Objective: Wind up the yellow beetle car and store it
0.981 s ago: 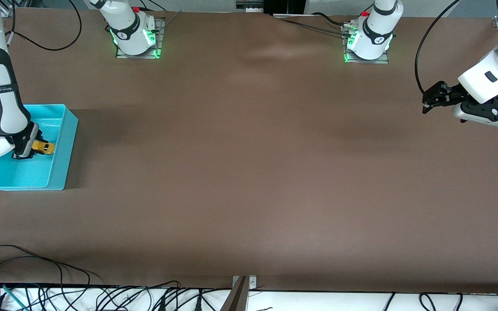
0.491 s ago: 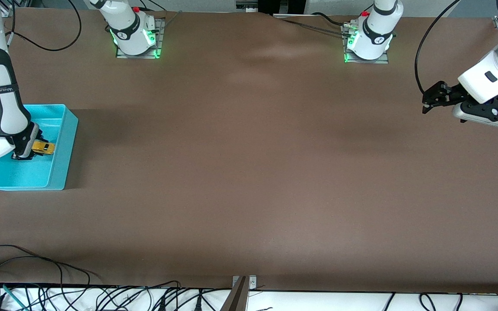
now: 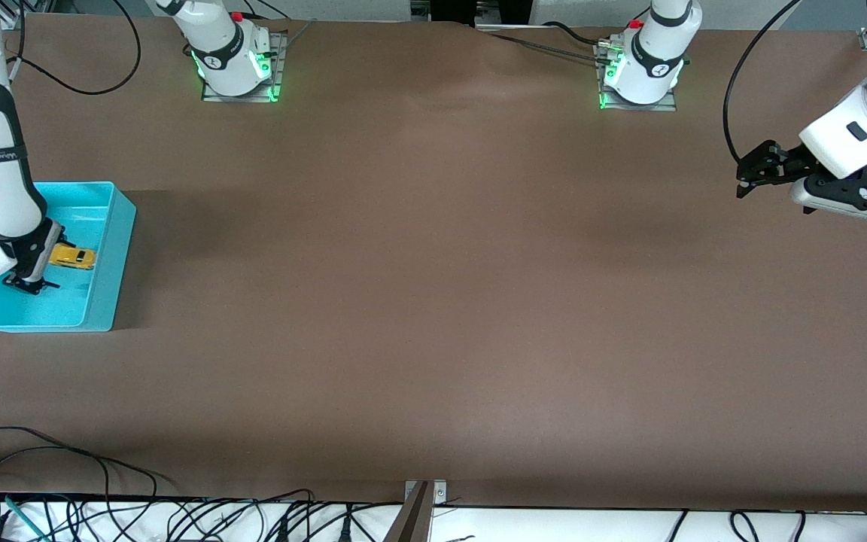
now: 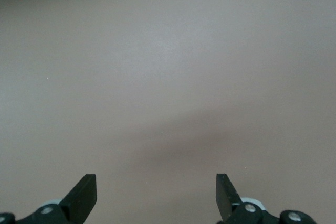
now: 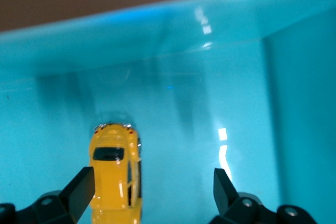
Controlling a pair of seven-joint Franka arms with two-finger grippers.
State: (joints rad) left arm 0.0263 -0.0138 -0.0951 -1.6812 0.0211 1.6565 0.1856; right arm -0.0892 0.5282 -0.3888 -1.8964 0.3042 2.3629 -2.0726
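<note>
Lifting clear, my right gripper point(image 3: 29, 282) has its fingers apart over the turquoise plastic bin point(image 3: 114, 248); one finger point(image 5: 79, 192) possibly brushes the small yellow beetle car point(image 3: 72, 257), nudging it. My left gripper point(image 3: 751, 181) waits, fingers apart, well away.

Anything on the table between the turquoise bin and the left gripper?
No: in the front view, only bare brown table runs from the turquoise bin, holding the yellow beetle car, to the open left gripper.

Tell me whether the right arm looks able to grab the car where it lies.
Probably yes: the right gripper hangs open inside the bin, right beside the car, with nothing between them.
</note>
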